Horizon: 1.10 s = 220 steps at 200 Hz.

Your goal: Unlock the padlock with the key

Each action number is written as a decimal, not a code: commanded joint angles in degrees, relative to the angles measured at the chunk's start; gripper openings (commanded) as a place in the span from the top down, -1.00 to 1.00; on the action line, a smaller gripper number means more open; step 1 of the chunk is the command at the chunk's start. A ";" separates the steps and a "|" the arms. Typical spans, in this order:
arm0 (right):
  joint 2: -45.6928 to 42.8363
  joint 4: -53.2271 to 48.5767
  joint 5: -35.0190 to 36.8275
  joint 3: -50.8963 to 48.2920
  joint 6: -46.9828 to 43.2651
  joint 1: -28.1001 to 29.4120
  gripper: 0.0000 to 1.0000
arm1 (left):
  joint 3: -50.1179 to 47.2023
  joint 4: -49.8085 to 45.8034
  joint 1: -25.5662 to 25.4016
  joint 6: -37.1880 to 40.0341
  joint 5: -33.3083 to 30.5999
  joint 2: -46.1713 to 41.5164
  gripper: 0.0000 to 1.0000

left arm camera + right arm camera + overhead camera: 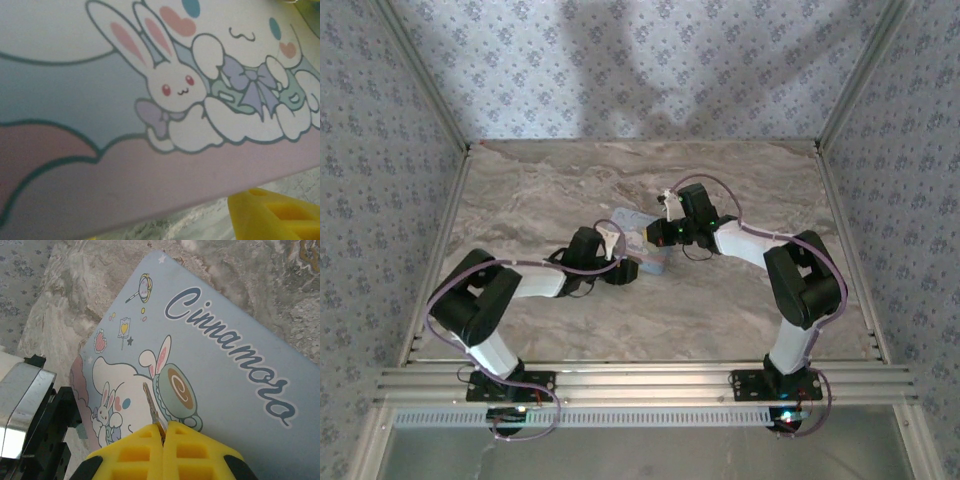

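Key sits pinched between the closed yellow fingertips of the right gripper, its blade pointing out over the tin, just above the printed cup on the lid. The tin lies flat in the middle of the table. The left gripper is at the tin's near left edge, one yellow finger just beside the lid; the gripper is still open and closing. Where the padlock lies I cannot tell.

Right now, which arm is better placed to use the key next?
Right. The right gripper is shut on the key, blade pointing out over the tin. The left gripper is at the tin's edge, still open and closing to grip it.
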 commanded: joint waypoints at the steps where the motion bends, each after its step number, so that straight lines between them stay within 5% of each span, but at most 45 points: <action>1: 1.07 -2.30 1.02 -1.23 -0.68 0.73 1.00 | 1.82 1.77 -2.29 1.02 1.51 2.65 -0.26; 220: 0.90 -2.45 1.23 -0.99 -0.51 1.50 1.00 | 5.47 -2.81 -4.75 -1.24 -6.05 2.25 0.12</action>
